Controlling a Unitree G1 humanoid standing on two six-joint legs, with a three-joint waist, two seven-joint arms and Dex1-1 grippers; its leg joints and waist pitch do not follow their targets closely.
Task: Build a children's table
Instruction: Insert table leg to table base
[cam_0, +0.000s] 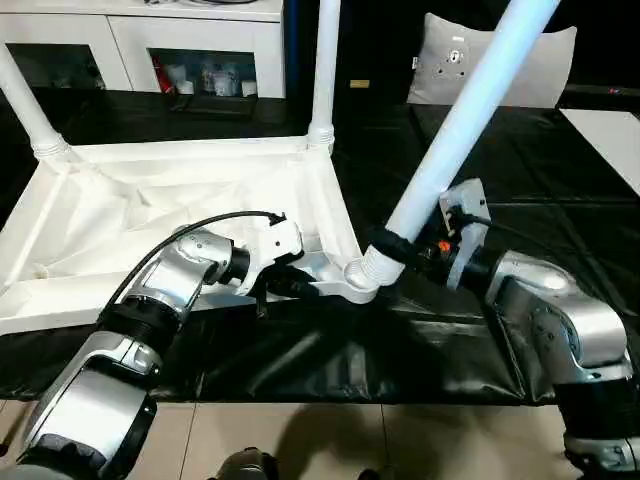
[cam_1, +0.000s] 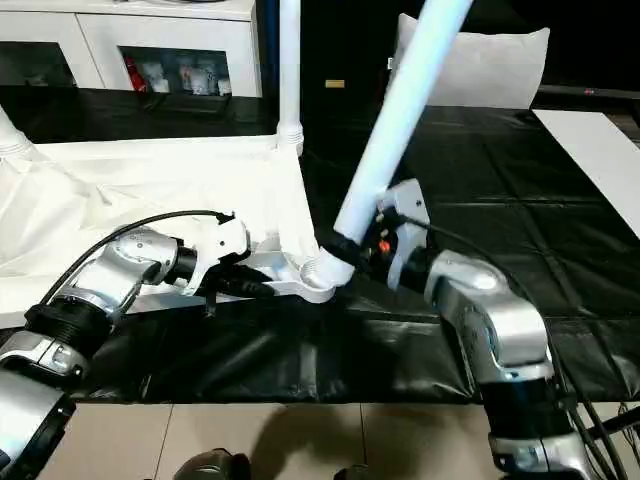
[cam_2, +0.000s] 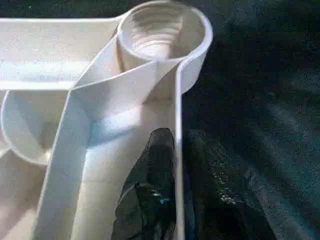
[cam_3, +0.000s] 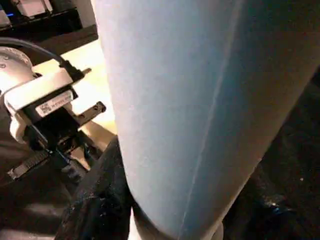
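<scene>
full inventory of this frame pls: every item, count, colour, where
table top: 1, white, upside down on the black cover, ribbed underside up.
fitted legs: 2, white, upright in the two far corner sockets.
tilted leg: 1, white, leaning, its lower end at the near corner socket, held by the right gripper.
black cover: 1, black, under the table top and across the surface.
cabinet: 1, white, at the back with small items inside.
cushion: 1, pale grey, far right at the back.
tiled floor: light, along the near edge.
left gripper: 1, black fingers pinching the table top's rim wall near the corner socket.
right gripper: 1, black fingers around the tilted leg's lower end.
</scene>
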